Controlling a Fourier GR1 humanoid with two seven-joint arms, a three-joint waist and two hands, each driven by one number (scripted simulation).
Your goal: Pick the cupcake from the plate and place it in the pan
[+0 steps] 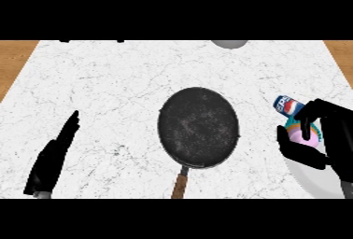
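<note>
Down at the right edge sits a white plate. The right hand curls its fingers and thumb around the pink cupcake just above that plate. I think this is the picking-up step. Next it must lift and carry the cupcake left. The left hand rests with straight fingers. The dark pan has nothing inside. A soda can lies beyond the cupcake.

White marble counter with grey veins, wooden floor at both sides
</note>
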